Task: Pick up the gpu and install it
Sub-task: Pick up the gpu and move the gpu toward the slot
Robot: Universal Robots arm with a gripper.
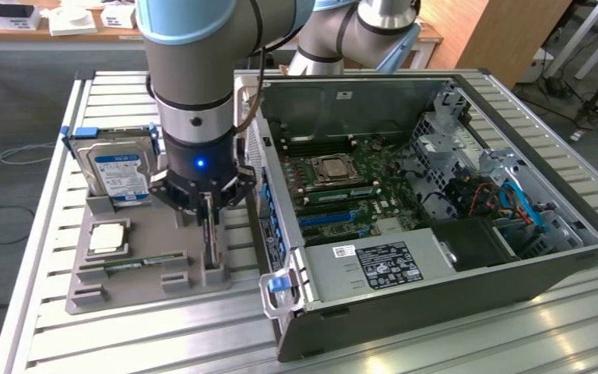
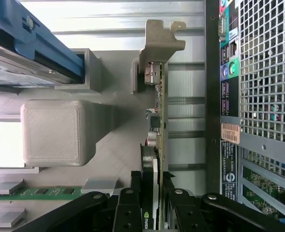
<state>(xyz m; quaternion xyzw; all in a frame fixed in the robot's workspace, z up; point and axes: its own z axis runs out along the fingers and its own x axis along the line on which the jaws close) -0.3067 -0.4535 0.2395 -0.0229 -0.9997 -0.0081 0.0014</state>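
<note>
The gpu (image 1: 209, 238) stands on edge in a slot of the grey holder tray (image 1: 143, 292), at the tray's side nearest the computer case. In the wrist view the gpu (image 2: 157, 121) is a thin board with small components and a black cooler, its far end resting in a grey post (image 2: 157, 38). My gripper (image 1: 208, 209) points straight down over it. The black fingers (image 2: 128, 205) sit on both sides of the card, pressed against its black cooler and board; the gripper (image 2: 152, 210) is shut on the gpu. The card is still seated in the holder.
The open computer case (image 1: 548, 257) lies at the exterior view's right, motherboard (image 1: 341, 187) exposed, its rear panel (image 2: 258, 72) close beside the card. On the tray are a hard drive (image 1: 117, 171), a processor (image 1: 107, 238) and a green RAM stick (image 1: 133, 266). A grey block (image 2: 53, 130) stands beside the card.
</note>
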